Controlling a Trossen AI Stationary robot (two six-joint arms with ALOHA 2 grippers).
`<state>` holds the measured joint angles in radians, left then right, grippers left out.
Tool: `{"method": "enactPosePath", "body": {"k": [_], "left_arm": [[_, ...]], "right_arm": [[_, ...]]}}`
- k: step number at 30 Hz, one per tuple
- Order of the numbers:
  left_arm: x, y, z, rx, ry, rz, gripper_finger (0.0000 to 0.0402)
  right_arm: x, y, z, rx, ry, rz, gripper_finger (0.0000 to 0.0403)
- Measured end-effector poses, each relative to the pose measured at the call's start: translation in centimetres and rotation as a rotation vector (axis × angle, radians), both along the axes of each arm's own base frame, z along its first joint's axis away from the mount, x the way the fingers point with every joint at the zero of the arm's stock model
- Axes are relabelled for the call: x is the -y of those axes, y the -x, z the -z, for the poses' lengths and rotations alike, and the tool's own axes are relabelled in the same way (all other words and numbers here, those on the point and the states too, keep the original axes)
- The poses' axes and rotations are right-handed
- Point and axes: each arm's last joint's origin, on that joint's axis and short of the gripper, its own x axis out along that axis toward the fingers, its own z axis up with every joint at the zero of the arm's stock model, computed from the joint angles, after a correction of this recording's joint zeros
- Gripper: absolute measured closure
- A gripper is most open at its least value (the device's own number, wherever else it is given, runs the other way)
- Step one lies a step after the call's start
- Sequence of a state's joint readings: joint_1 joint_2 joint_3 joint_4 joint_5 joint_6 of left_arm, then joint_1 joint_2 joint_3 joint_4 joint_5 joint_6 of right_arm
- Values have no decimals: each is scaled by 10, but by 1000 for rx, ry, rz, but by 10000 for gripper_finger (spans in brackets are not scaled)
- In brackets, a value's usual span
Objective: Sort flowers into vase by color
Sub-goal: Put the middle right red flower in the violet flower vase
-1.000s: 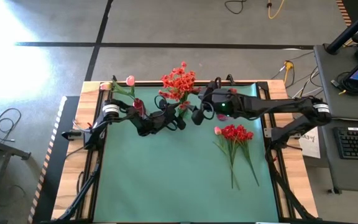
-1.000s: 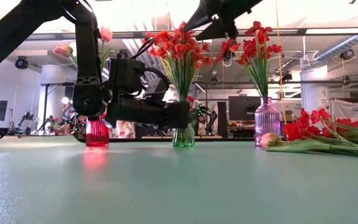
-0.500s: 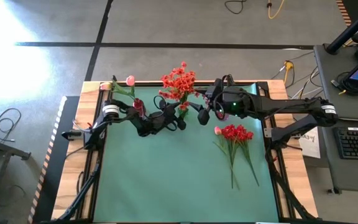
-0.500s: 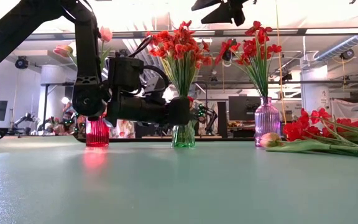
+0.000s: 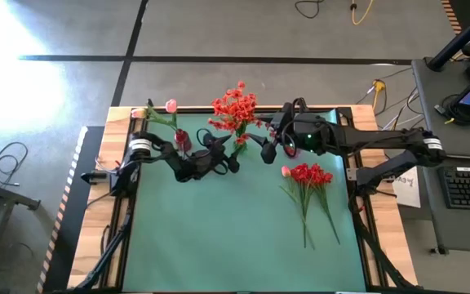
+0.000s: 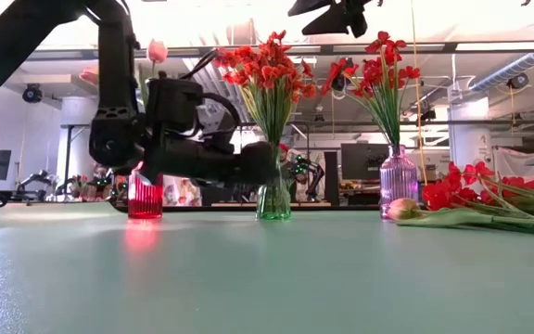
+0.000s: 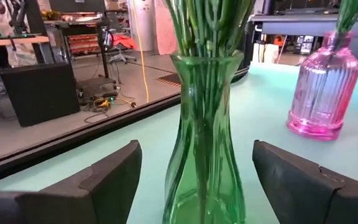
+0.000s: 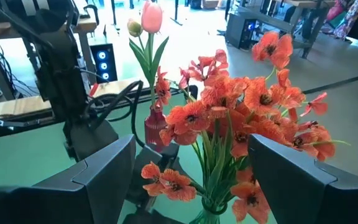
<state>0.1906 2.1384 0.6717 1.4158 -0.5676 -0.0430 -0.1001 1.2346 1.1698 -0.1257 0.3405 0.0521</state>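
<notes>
A: Where's the left gripper (image 7: 194, 171)?

B: Low by the green vase (image 7: 205, 143), centre of the left wrist frame; fingers (image 7: 114, 177) spread wide either side of the glass, nothing gripped, a gap seen on both sides. In the high view it's at upper centre, next to the orange-red flowers (image 5: 235, 106).

A: Right gripper (image 8: 191, 171)?

B: Held above that bouquet, upper centre-right of the high frame; fingers wide apart, nothing held.

A: Rest of the flowers?

B: Deep red bunch w/ one pink bud (image 5: 309, 175) lies loose on the tabletop (image 5: 219, 237), right of centre; some deep red already in the pink vase (image 6: 399, 181); pink buds in the red vase (image 6: 145, 195), left of the low frame.

A: Step in hand?

B: Letting go of the green vase and backing away; best done gently, so it isn't tipped; stems shouldn't be pinched.
</notes>
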Motion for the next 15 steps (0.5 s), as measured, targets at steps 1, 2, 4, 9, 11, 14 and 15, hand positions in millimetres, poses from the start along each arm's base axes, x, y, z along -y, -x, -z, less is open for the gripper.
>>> {"method": "enactPosePath", "body": {"k": [1, 2, 4, 9, 11, 14, 15], "left_arm": [[1, 1, -2, 4, 2, 3, 109], [3, 3, -2, 4, 2, 6, 109], [5, 7, -4, -1, 4, 11, 109], [15, 15, -7, -12, 5, 38, 109], [21, 18, -8, -13, 6, 54, 109], [30, 20, -11, -9, 5, 82, 109], [33, 21, -12, -10, 5, 93, 109]], "right_arm": [[0, 1, -2, 8, 1, 0, 101], [0, 3, -3, 12, 1, 0, 101], [-1, 5, -5, 16, 1, -3, 101], [-9, 12, -9, 10, -11, -31, 101], [-14, 15, -9, -2, -30, -59, 101], [-23, 17, -12, -26, -84, -135, 101], [-26, 18, -14, -31, -102, -164, 101]]}}
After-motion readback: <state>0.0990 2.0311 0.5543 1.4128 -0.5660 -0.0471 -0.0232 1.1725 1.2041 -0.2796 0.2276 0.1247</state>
